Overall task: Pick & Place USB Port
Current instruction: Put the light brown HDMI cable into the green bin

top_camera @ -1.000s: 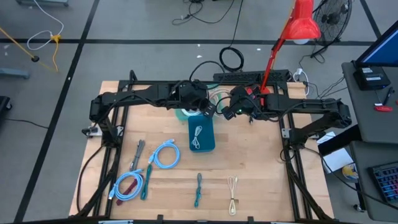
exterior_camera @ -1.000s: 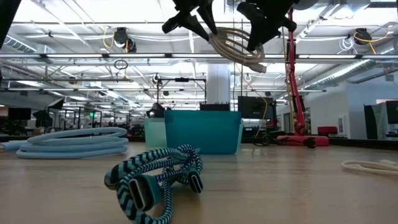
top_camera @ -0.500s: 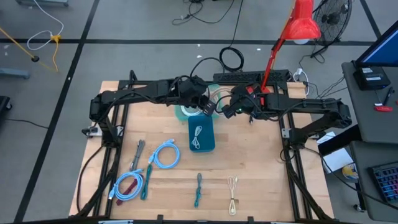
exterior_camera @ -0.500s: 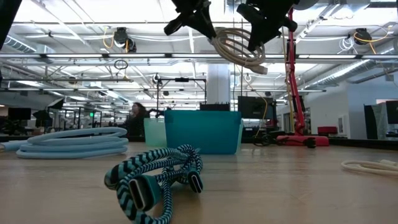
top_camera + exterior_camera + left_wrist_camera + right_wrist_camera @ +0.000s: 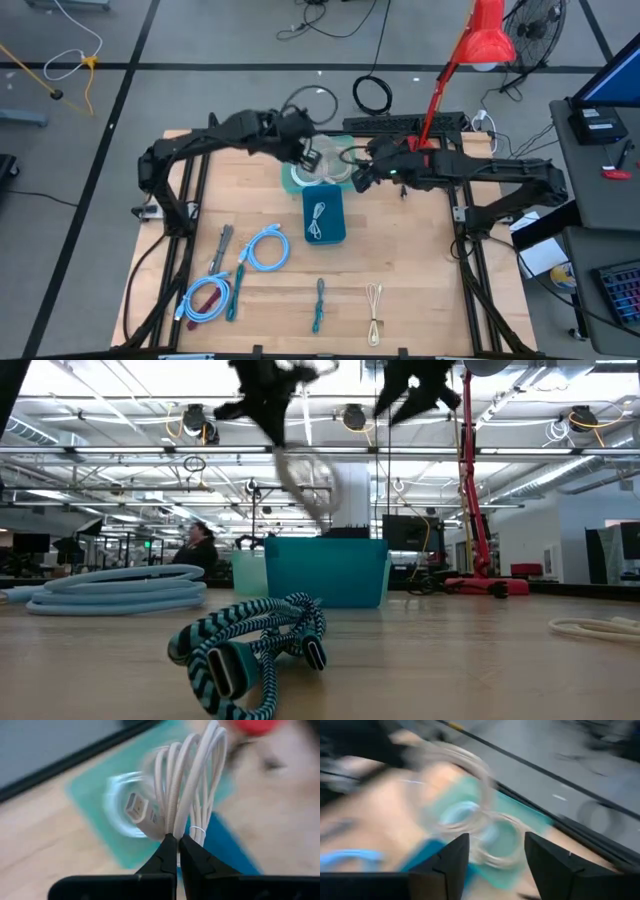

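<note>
- A light blue coiled cable is lying at the near left of the table, beside a dark teal cable, with a second light blue coil just to its right.
- The left end effector is hanging above the far middle of the table, its fingers pressing together on a white coiled USB cable, pinching the bundle near its tie; a white plug is showing beside the loops.
- That white coiled USB cable is dangling in the air over the pale teal bin at the far middle, not touching it.
- A darker teal bin is sitting just nearer than the pale one, holding another white cable.
- A striped teal cable is lying on the near middle of the table.
- The right end effector is hovering just right of the bins, its fingers standing spread apart and gripping nothing.
- A cream cable is lying at the near right.
</note>
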### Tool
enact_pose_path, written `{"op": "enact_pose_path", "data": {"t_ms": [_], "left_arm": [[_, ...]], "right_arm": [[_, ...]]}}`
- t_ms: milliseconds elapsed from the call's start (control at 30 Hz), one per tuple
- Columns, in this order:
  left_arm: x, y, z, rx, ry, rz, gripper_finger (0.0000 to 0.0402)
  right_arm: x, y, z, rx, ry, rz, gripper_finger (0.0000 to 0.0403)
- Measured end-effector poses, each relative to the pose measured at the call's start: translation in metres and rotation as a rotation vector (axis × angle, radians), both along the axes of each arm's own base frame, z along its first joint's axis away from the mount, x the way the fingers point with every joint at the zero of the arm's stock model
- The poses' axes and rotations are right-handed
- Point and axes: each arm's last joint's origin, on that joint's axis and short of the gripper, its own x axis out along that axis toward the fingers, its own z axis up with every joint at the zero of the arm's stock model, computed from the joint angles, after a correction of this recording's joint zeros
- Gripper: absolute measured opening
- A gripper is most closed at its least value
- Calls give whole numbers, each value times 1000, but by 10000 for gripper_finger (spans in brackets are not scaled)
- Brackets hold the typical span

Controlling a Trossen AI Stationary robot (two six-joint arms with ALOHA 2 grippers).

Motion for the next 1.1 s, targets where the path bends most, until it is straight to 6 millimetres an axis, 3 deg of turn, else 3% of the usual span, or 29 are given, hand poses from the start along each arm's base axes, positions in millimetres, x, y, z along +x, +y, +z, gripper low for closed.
{"op": "enact_pose_path", "data": {"t_ms": [100,233,400,567,700,1100], "left_arm": [[-8,22,-6,-24,34,-2,3],[-13,53,-11,-92,-70,-31,3],[-17,84,-47,-237,-190,-52,2],[-29,90,-103,-329,-121,-21,2],[-41,93,-130,-354,-77,26,2],[-55,99,-141,-290,53,142,2]], "right_arm": [[-1,8,18,14,-129,141,192],[-9,21,34,-15,-213,251,185],[-26,37,48,-24,-252,322,171],[-40,52,55,-13,-274,368,163],[-44,61,54,-21,-254,368,162],[-45,70,54,-15,-262,379,160]]}}
